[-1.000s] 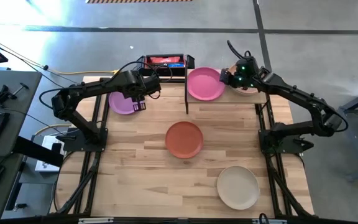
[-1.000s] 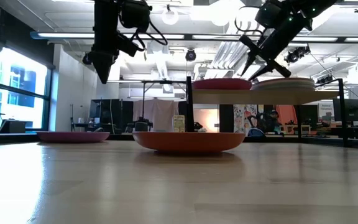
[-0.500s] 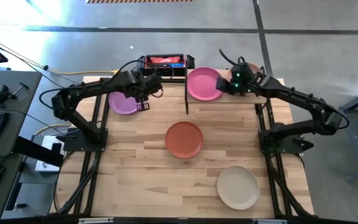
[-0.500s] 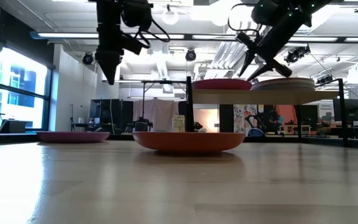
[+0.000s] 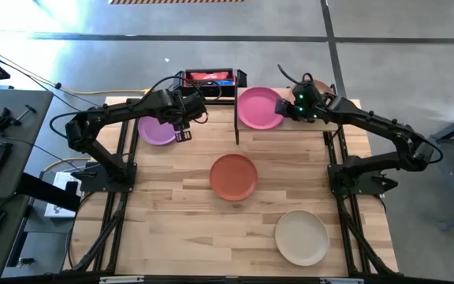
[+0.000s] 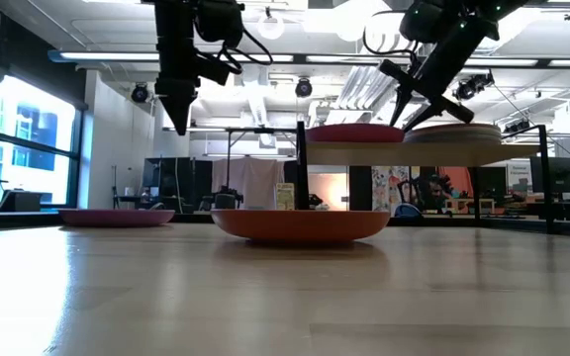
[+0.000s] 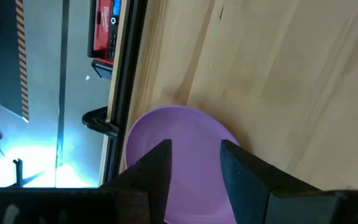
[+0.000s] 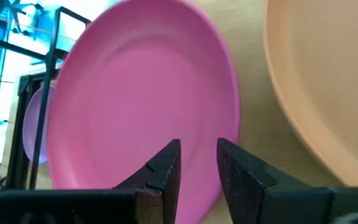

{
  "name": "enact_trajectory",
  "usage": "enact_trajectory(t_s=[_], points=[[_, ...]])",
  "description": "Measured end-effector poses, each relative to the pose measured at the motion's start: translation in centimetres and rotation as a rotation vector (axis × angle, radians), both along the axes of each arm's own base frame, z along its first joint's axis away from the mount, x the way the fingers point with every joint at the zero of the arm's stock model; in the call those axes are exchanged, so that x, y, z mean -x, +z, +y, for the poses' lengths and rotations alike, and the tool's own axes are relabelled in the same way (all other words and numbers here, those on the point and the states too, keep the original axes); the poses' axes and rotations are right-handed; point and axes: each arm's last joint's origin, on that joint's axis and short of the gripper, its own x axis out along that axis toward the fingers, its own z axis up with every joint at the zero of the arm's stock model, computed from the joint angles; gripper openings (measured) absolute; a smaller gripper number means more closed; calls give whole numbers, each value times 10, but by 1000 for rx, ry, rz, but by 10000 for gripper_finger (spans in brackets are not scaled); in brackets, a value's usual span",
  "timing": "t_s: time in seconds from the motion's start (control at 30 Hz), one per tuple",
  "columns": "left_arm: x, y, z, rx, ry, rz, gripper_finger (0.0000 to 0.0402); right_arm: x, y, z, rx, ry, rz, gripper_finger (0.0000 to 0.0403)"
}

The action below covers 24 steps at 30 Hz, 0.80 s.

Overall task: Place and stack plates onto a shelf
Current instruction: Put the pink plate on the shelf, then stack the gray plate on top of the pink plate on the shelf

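1. The plates you are stacking are spread over two levels: a round matte pink plate [image 5: 260, 106] and a peach plate [image 8: 328, 87] lie side by side on the small raised light-wood shelf with black metal posts [image 6: 404, 153] at the far edge of the slatted wooden table [image 5: 172, 229].
2. In the low view the peach side of the shelf looks like a short stack of pale plates [image 6: 458, 132]; you cannot count them from here.
3. Three plates sit on the tabletop itself: a round purple plate [image 5: 154, 131] at the far left, a terracotta red plate [image 5: 233, 176] in the middle, and a beige plate [image 5: 301, 237] near the front right, all well apart from each other.
4. Your left gripper [image 5: 181, 134] hangs above the near-right edge of the purple plate, raised clear of it in the low view [image 6: 178, 117]. Its fingers [image 7: 157, 168] are spread with only the plate's surface showing between them; nothing is held.
5. Your right gripper [image 5: 284, 109] is over the shelf, at the pink plate's edge beside the peach plate. Its fingers [image 8: 166, 165] stand partly apart, a narrow gap between them, and grasp nothing.
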Motion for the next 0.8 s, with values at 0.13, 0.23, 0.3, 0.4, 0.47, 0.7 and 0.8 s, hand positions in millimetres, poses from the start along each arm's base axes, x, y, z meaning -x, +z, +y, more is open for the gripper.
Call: enact_trajectory(t_s=[0.13,0.23,0.3,0.4,0.47,0.7,0.8], points=[[0,0,0,0,0,0,126,0,0,0,-2,-4,0,101],[0,0,0,0,0,0,126,1,2,1,4,-1,-4,101],[0,0,0,0,0,0,126,4,5,2,14,0,-17,101],[0,0,0,0,0,1,126,9,13,6,39,2,-46,101],[0,0,0,0,0,1,126,13,21,10,62,6,-77,101],[2,0,0,7,-4,19,126,20,40,40,45,247,-198,101],[3,-1,-1,11,-4,28,126,20,42,59,-10,368,-215,101]])
